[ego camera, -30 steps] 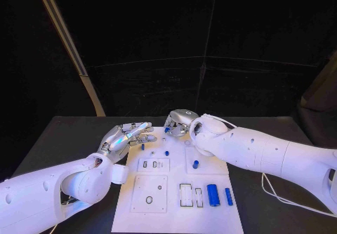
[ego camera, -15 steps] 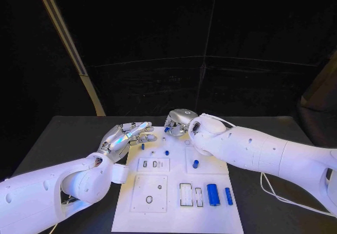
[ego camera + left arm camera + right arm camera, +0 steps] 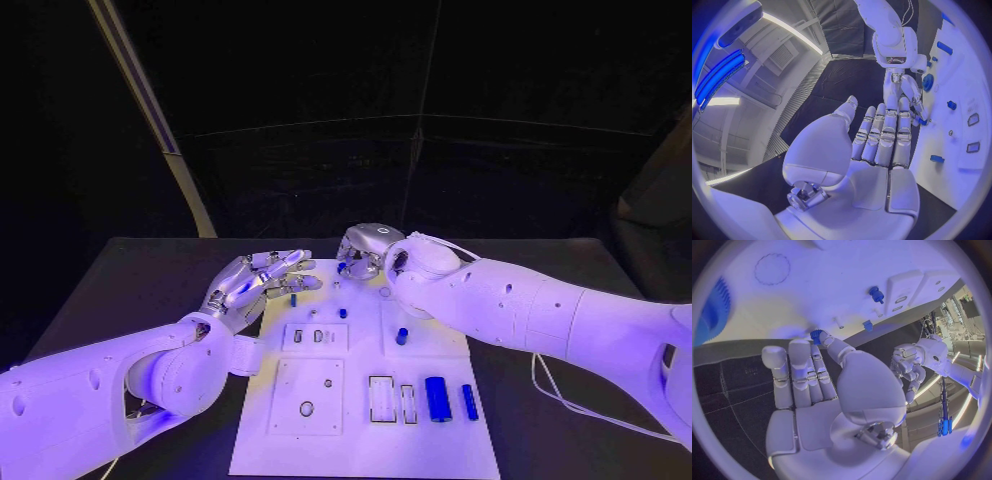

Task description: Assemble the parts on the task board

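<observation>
Black tabletop [image 3: 144, 270] carries a white board [image 3: 361, 440] in its middle, running from the near edge toward the far edge. Small blue pieces lie on it: a thick blue cylinder [image 3: 437, 398] and a thinner blue rod [image 3: 469, 401] side by side toward the near right part of the board, next to two pale rectangular slots [image 3: 392, 400], and a short blue peg [image 3: 402, 337] further up. The left hand [image 3: 257, 283] hovers over the board's far left corner, fingers stretched and apart, holding nothing (the left wrist view shows its palm bare). The right hand [image 3: 368, 252] sits at the board's far edge, fingers curled downward; in the right wrist view a small blue piece [image 3: 816, 335] touches one fingertip, though I cannot tell whether it is gripped.
</observation>
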Motion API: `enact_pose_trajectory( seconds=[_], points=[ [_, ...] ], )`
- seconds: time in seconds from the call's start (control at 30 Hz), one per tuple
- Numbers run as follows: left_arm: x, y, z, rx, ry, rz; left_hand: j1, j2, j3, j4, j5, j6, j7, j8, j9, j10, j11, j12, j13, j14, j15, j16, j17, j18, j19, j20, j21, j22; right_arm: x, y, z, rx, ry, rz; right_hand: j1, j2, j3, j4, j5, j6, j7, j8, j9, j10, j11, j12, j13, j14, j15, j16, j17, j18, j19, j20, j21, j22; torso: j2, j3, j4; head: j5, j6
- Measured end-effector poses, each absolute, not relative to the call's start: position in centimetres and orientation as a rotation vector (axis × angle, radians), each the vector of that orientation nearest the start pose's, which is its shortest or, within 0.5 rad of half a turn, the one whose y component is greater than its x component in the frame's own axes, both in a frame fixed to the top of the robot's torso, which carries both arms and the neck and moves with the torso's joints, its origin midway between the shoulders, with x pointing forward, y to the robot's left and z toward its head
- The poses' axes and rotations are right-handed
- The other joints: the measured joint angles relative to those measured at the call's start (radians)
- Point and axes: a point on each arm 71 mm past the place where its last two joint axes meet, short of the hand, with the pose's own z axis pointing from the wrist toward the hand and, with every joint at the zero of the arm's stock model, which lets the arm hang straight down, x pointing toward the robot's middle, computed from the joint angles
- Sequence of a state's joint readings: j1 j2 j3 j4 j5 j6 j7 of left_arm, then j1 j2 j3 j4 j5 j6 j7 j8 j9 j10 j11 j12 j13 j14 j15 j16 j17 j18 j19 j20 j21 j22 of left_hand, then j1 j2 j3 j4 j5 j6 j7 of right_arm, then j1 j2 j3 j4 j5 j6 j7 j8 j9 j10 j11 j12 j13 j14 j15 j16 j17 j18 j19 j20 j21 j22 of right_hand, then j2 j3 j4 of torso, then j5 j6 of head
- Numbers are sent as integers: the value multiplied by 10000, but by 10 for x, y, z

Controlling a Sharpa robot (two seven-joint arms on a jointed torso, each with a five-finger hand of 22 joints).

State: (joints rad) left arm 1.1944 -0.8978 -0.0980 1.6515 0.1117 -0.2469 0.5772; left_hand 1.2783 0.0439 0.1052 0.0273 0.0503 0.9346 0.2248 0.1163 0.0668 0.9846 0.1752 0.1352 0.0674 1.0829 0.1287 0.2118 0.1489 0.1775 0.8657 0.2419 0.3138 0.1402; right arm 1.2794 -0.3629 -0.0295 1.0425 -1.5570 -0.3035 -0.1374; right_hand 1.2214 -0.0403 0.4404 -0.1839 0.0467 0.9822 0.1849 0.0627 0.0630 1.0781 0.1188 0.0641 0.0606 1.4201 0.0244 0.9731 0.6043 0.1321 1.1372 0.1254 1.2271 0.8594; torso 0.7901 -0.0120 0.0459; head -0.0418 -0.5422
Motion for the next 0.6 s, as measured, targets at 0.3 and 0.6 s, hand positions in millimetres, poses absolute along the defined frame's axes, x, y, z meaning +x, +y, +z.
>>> enact_pose_trajectory(
  seconds=[0.3, 0.6],
  points=[
    [456, 201, -182, -11494, 13253, -17548, 0, 0, 0, 0, 0, 0, 0, 0, 0, 0, 0, 0, 0, 0, 0, 0, -1, 1, 0, 0, 0, 1, 564, -91, -157, -2516, 15406, 5539, 128, -200, -349, 173, 1, -624, 220, 0, 8, -726, 169, 0, 17, -214, 129, -769, -1061, 159, -454, 174, -511, -841, -7, 5, -25, 15, 8],
    [455, 204, -182, -11521, 13237, -17483, 0, 0, 0, 0, 0, 0, 0, 0, 1, 0, 0, -37, 0, 0, 0, -39, -2, -2, 0, 0, 0, -8, 547, -134, -150, -2009, 15202, 5766, 182, -146, -463, 492, 85, 94, -113, 263, 123, 846, -205, 861, 251, 206, -142, 121, 143, 158, 202, -2, -6, 82, -32, 11, -64, 8, 40]
  ],
)
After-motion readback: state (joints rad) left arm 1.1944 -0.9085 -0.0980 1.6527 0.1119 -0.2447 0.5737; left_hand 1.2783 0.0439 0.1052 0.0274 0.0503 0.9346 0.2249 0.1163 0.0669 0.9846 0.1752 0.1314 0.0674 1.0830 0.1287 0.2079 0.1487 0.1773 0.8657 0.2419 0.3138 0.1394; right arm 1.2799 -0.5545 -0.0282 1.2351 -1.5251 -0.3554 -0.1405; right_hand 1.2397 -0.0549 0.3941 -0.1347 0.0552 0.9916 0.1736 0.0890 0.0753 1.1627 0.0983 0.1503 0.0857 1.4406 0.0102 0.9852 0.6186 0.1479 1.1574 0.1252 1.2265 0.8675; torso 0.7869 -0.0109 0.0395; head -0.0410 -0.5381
